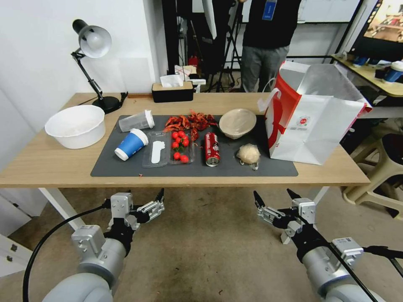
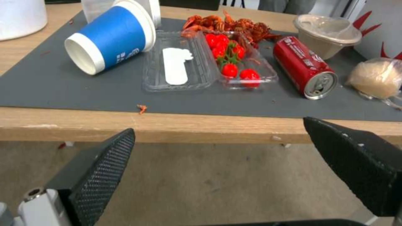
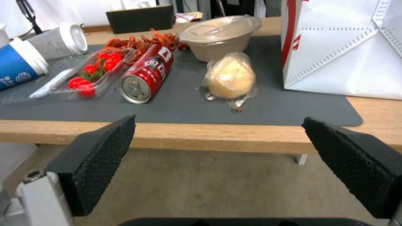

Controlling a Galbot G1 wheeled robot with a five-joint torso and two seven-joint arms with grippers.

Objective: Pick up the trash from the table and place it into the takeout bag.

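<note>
Held in front of the table's (image 1: 50,167) front edge, the left gripper (image 1: 145,200) and the right gripper (image 1: 273,200) both have their fingers spread wide and hold nothing. Just beyond them, on the dark grey mat (image 1: 126,165), lies the trash: a red soda can (image 1: 212,149) on its side with its mouth toward the robot, a beige plastic-wrapped wad (image 1: 248,154) beside it, a beige lidded paper bowl (image 1: 237,123) behind, and to the left a tipped blue paper cup (image 1: 131,144) and a clear white-lidded plastic cup (image 1: 136,121). The takeout bag (image 1: 312,121) stands open at the mat's right end. From where I stand, the can looks likely to roll if a finger nudges it off centre, and the tray of cherry tomatoes (image 1: 180,147) sits so close that a wide approach could shove it.
</note>
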